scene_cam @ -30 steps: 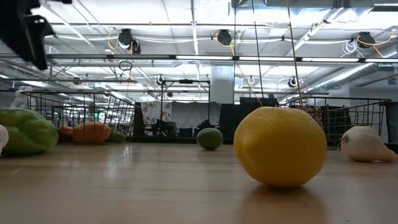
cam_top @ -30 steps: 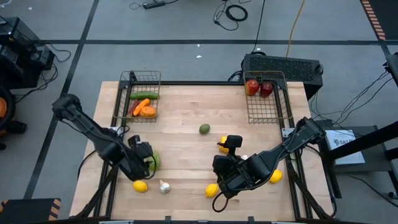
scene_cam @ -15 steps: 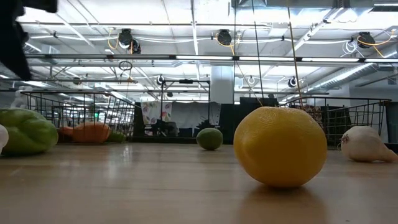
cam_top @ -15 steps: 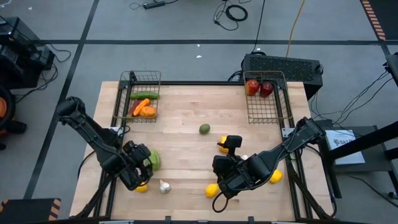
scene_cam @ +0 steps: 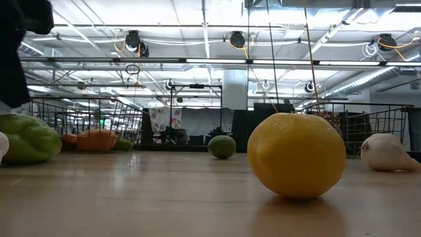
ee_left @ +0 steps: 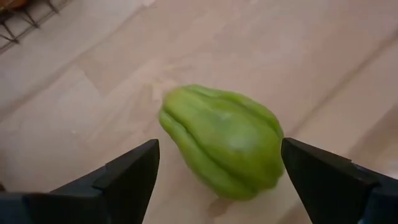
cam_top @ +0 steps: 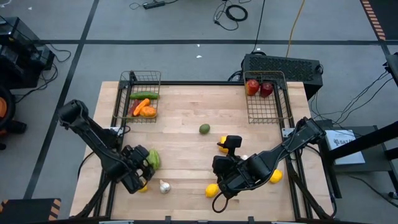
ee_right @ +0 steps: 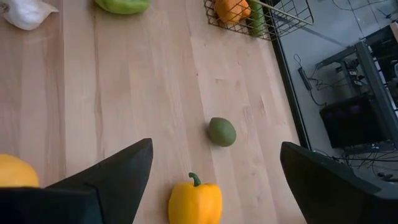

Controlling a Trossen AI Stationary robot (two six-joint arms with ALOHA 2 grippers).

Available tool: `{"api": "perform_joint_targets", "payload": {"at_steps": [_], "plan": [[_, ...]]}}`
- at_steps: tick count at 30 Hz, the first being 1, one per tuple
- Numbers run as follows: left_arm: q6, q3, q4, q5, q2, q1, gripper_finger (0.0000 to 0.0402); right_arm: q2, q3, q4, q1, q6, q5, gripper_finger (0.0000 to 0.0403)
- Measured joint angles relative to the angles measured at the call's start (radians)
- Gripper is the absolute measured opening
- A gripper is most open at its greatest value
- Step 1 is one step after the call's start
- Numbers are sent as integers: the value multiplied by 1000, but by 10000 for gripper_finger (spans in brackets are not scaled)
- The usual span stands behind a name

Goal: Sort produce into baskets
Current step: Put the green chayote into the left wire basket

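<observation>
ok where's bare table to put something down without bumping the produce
Widest bare wood: between the left dark wire-mesh basket and the right wire-mesh basket, bounded at the near side by the small green avocado. Crowded: the near edge, where the open left gripper frames the ridged green squash, with white garlic beside it and yellow lemon by the right gripper.

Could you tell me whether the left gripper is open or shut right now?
Open: the left gripper shows its fingers spread wide, with the green squash lying free on the table between them.
</observation>
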Motion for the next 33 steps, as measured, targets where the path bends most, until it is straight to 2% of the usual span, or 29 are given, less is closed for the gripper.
{"api": "perform_joint_targets", "payload": {"at_steps": [4,12,16,21,28,33], "plan": [[-29,0,7,-3,29,0,342,0,0,3,0,0,0,343],[46,0,-19,77,54,-7,342,0,0,4,0,0,0,343],[58,1,-97,118,32,-20,342,0,0,7,0,0,0,343],[-50,1,-275,144,12,-37,342,0,0,11,0,0,0,343],[-38,1,-154,77,6,-44,342,0,0,12,0,0,0,343],[-39,1,-170,77,21,-44,342,0,0,12,0,0,1,343]]}}
